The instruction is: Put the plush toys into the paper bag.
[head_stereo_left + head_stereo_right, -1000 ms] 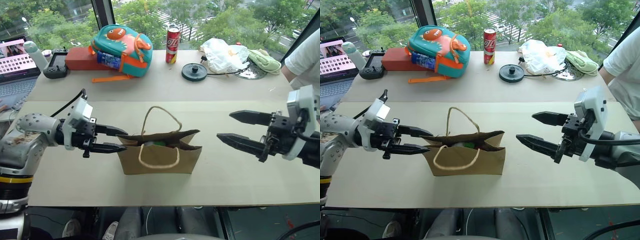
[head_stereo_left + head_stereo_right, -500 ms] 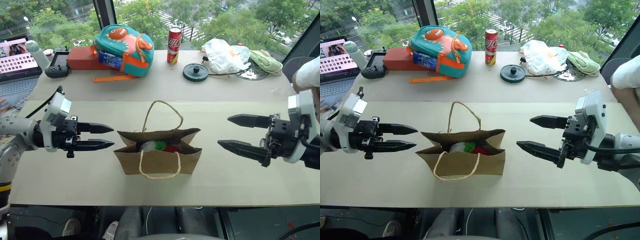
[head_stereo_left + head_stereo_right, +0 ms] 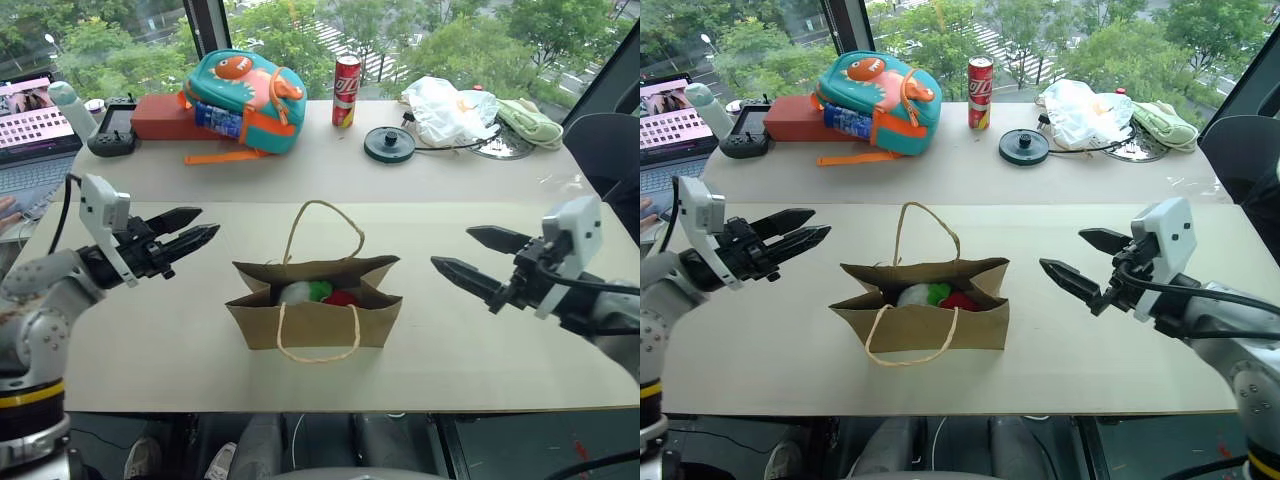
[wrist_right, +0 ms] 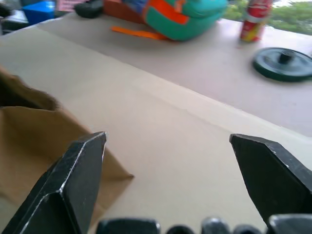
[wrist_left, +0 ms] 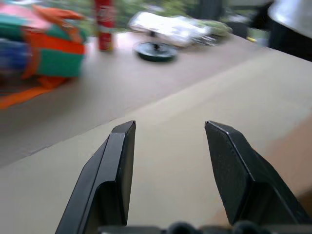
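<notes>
- Brown paper bag (image 3: 315, 320) standing upright and open at table centre, one loop handle (image 3: 322, 232) raised at the back, the other (image 3: 316, 334) drooped over the front face.
- Inside the bag, side by side: a pale fuzzy plush ball (image 3: 297, 292) towards 9 o'clock, the red strawberry plush (image 3: 343, 298) towards 3 o'clock, green leaves (image 3: 320, 290) between them.
- Left gripper (image 3: 199, 227) at 9 o'clock of the bag, well apart from it, fingers parted with a modest gap, nothing between them, tips aimed towards 2 o'clock.
- Right gripper (image 3: 458, 255) at 3 o'clock of the bag, near but not touching, fingers spread wide and empty, tips aimed towards 10 o'clock.
- Seen from the right wrist: bag's near corner (image 4: 44, 136) just past one black fingertip (image 4: 90, 148), bare table between the fingers.
- Along the far table edge, from 10 to 2 o'clock: laptop (image 3: 35, 125), black controller (image 3: 112, 127), red block (image 3: 165, 118), teal and orange dinosaur backpack (image 3: 243, 100), red can (image 3: 346, 91), black round disc (image 3: 389, 144), white plastic bag (image 3: 450, 108), pale green cloth (image 3: 530, 122).
- Beige table (image 3: 500, 360) otherwise bare around the bag.
</notes>
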`<state>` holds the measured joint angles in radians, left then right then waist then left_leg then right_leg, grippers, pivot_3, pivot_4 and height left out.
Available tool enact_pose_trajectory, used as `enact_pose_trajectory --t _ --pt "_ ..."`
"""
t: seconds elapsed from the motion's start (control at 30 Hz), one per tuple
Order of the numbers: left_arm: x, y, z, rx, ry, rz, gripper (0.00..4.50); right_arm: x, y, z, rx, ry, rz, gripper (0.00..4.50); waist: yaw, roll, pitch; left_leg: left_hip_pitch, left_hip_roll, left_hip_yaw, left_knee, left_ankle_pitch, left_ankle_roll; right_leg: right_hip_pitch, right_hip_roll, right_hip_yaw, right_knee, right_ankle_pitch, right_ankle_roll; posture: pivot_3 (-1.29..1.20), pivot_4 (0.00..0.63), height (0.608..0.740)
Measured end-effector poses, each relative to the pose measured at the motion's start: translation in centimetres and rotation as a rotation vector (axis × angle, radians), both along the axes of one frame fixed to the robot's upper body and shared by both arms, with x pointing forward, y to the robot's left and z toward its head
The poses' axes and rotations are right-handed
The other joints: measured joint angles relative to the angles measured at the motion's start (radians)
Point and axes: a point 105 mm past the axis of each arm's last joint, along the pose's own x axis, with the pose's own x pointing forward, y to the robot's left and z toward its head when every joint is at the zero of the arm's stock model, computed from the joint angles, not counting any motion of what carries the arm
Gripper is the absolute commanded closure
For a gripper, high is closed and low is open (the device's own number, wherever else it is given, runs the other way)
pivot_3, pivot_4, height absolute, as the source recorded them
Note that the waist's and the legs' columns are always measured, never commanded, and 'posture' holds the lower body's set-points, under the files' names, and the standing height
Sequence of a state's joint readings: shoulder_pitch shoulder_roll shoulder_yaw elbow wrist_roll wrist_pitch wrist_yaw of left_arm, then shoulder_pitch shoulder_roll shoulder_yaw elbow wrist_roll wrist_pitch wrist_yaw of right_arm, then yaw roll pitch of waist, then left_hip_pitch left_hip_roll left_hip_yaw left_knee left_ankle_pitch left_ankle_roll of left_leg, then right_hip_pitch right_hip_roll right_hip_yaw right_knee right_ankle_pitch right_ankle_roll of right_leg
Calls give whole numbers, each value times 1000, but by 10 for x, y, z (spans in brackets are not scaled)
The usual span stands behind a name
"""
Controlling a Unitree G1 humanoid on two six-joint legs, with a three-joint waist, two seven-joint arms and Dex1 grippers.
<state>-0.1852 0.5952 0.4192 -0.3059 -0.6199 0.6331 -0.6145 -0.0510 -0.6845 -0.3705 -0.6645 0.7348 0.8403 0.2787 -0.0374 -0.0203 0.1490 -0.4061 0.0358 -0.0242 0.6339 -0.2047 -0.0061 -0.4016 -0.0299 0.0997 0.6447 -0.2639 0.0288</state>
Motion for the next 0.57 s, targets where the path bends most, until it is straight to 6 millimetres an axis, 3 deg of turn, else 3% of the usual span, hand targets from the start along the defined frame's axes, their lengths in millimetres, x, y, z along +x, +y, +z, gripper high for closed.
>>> enact_pose_trajectory --t 0.03,0.07,0.23,0.37,0.57 --pt "4 8 -22 -56 29 172 2046 8 -15 -20 -31 10 -214 0 1 0 0 -1 -1 0 -1 0 -1 -2 -1 1 0 0 0 0 150 739" --pt "5 12 -32 -80 52 240 2046 10 -21 -30 -50 22 -293 0 2 0 0 -2 -2 0 0 0 -1 -2 -1 1 1 0 0 0 150 739" --pt "10 28 -53 -117 38 514 2046 11 -40 -52 -4 -39 -608 0 9 0 -3 0 -3 0 0 1 -1 0 -2 1 1 0 -1 0 150 739" --pt "13 26 -72 -105 73 572 2046 14 -47 -70 -17 -40 -673 0 10 0 -3 1 -3 1 0 1 -1 0 -2 1 1 0 -1 0 150 739" --pt "14 25 -68 -98 46 564 2046 15 -43 -71 4 -68 -649 0 2 0 -3 1 -3 0 -1 1 -1 0 -1 1 1 0 -1 0 150 739"
